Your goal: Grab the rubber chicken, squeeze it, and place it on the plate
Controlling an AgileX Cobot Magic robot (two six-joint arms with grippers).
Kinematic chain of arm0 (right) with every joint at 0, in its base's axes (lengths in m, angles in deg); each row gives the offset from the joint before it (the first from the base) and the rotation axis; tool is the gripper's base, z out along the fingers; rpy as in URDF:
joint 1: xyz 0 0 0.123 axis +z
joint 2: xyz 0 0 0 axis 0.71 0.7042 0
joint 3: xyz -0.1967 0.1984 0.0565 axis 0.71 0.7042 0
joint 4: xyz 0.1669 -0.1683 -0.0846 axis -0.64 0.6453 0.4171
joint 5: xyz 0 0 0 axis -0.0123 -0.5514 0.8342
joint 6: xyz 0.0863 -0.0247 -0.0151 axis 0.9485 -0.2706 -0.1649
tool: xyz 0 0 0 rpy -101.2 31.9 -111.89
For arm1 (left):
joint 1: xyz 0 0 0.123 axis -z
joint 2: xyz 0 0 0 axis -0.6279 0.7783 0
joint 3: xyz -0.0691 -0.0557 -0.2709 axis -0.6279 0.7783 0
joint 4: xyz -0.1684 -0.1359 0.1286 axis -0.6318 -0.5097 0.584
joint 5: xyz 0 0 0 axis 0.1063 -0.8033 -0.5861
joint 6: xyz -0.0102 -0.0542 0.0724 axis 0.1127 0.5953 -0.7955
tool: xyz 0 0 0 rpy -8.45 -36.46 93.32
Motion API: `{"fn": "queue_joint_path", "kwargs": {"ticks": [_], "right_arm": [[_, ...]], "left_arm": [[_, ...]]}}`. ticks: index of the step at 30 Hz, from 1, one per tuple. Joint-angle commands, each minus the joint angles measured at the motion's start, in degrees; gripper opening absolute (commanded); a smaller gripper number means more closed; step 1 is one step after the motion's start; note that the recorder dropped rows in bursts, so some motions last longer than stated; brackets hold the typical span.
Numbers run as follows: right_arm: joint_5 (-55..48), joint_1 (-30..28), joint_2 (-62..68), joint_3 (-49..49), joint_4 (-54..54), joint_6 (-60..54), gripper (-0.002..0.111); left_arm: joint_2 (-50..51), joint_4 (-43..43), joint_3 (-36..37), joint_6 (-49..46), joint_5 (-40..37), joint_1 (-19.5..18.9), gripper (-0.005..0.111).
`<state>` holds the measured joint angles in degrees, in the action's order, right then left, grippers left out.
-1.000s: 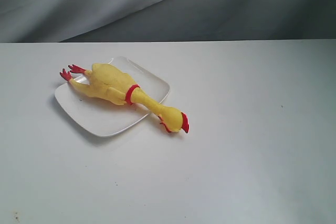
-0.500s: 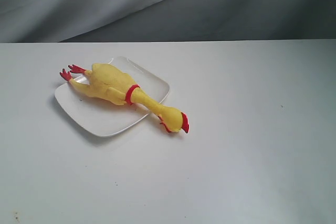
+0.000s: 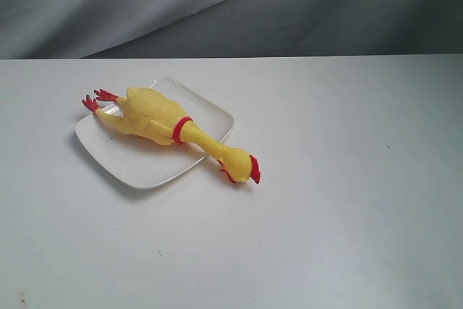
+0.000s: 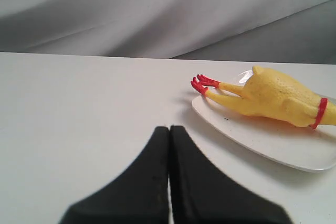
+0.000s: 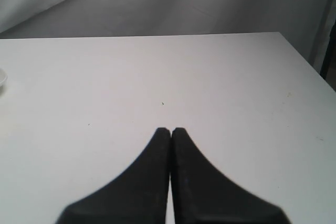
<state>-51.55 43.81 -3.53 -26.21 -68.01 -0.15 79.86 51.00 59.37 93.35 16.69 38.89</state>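
Observation:
The yellow rubber chicken [image 3: 155, 115] lies across the white square plate [image 3: 130, 157] at the left of the table. Its red feet reach past the plate's far left corner and its head with the red comb [image 3: 254, 168] rests on the table off the near right edge. In the left wrist view the chicken [image 4: 273, 95] and the plate [image 4: 252, 140] show ahead, well apart from my left gripper [image 4: 169, 128], which is shut and holds nothing. My right gripper [image 5: 171, 129] is shut over bare table, also holding nothing. Neither arm shows in the exterior view.
The white table [image 3: 347, 179] stretches wide to the right and front of the plate. A grey cloth backdrop [image 3: 231, 5] hangs behind the far edge. The table's right edge [image 5: 307, 61] shows in the right wrist view.

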Motion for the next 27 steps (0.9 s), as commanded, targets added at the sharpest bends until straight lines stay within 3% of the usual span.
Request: {"fn": "queue_joint_path", "kwargs": {"ticks": [1, 27], "right_arm": [[0.2, -0.4, -0.1, 0.2, 0.6, -0.4, 0.0], [0.2, -0.4, -0.1, 0.2, 0.6, -0.4, 0.0]], "left_arm": [[-0.2, -0.4, 0.3, 0.6, 0.0, 0.0, 0.0], [-0.2, -0.4, 0.3, 0.5, 0.0, 0.0, 0.0]]}}
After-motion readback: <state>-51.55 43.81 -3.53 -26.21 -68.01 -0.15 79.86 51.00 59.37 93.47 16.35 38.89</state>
